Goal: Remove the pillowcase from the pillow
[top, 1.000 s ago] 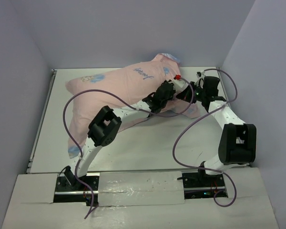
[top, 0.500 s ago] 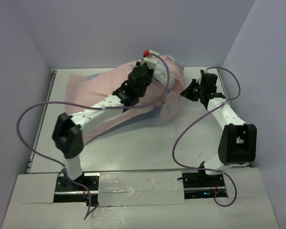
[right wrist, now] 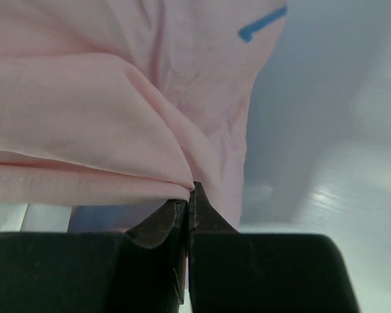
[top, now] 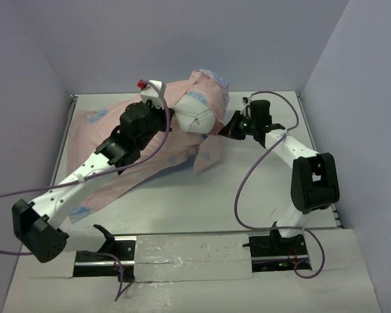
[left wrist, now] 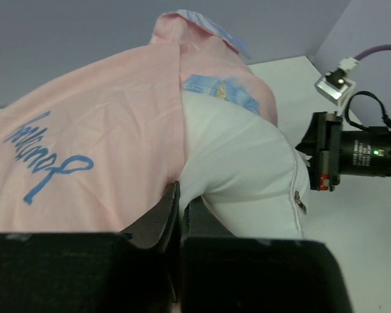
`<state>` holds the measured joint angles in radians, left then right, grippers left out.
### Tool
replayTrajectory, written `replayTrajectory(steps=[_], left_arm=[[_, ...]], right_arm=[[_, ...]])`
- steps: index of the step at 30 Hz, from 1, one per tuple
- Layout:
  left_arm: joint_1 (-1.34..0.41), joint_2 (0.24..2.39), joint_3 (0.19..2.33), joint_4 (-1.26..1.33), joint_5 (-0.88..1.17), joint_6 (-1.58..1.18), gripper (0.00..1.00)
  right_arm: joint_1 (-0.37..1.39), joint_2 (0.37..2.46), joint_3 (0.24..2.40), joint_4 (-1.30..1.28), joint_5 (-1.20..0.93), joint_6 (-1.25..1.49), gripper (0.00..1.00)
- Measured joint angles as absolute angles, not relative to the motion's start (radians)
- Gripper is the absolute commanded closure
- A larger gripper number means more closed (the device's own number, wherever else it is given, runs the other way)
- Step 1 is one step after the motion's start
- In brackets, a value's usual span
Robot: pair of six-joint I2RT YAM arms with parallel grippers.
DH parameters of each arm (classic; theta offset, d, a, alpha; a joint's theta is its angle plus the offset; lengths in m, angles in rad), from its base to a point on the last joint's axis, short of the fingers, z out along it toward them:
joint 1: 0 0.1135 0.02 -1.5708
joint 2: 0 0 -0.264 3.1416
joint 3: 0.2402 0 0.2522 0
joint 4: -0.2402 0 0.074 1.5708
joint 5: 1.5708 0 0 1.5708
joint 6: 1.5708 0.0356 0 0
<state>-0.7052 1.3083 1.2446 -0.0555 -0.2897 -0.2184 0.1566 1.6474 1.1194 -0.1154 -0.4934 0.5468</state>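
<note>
Pillowcase [top: 176, 153]: seen with the pale pink side out, scattered with small blue marks. It is spread from the far left of the table toward the far middle and is bunched up where it meets the pillow. A strip of its blue side is seen at the open edge in the left wrist view.
Pillow [top: 194, 114]: a plump white corner is bared at the far middle of the table, just beyond the open edge of the pillowcase. The rest is hidden under the pink fabric. A stitched seam is seen down its right edge in the left wrist view.
Left gripper [left wrist: 180, 193]: the jaws are closed tight on the bare white pillow. It is raised above the table on the left side of the bared corner.
Right gripper [right wrist: 189, 192]: the jaws are pressed together on a fold of pink pillowcase fabric, low and just right of the bared corner. Its dark body is seen facing the pillow in the left wrist view.
Blue scrawl [left wrist: 45, 156]: a handwriting-like mark is printed on the pink cloth, left of the left gripper.
Table [top: 247, 195]: a white surface, enclosed by pale grey-lilac walls.
Cables [top: 244, 189]: purple leads are looped beside each arm.
</note>
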Motion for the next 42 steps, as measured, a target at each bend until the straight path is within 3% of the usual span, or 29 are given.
replayTrajectory(steps=[5, 16, 19, 24, 27, 30, 32, 34, 36, 42], left_arm=[[-0.650, 1.184, 1.150, -0.104, -0.192, -0.276, 1.00], [-0.709, 0.985, 0.886, -0.043, -0.028, -0.318, 1.00], [-0.748, 0.958, 0.839, -0.043, -0.017, -0.323, 1.00], [-0.778, 0.994, 0.804, -0.087, -0.049, -0.370, 1.00], [-0.783, 1.037, 0.792, -0.105, -0.080, -0.410, 1.00], [-0.785, 1.082, 0.788, -0.125, -0.082, -0.421, 1.00], [-0.785, 1.114, 0.797, -0.152, -0.075, -0.414, 0.68], [-0.789, 1.144, 0.822, -0.200, -0.063, -0.405, 0.29], [-0.802, 1.171, 0.863, -0.244, -0.053, -0.403, 0.02], [-0.916, 1.264, 1.074, -0.376, -0.110, -0.393, 0.01]], right_arm=[[0.286, 1.634, 1.085, -0.070, -0.450, 0.506, 1.00], [0.361, 1.619, 1.003, 0.026, -0.421, 0.514, 0.98], [0.365, 1.620, 0.979, 0.039, -0.423, 0.515, 0.86], [0.365, 1.581, 0.914, -0.034, -0.357, 0.500, 0.81], [0.359, 1.480, 0.896, -0.177, -0.231, 0.497, 0.53], [0.333, 1.355, 0.896, -0.279, -0.109, 0.483, 0.39], [0.311, 1.272, 0.896, -0.336, -0.046, 0.474, 0.35], [0.289, 1.196, 0.896, -0.381, 0.010, 0.463, 0.30], [0.267, 1.136, 0.896, -0.416, 0.052, 0.450, 0.28], [0.209, 1.068, 0.896, -0.473, 0.087, 0.440, 0.26]])
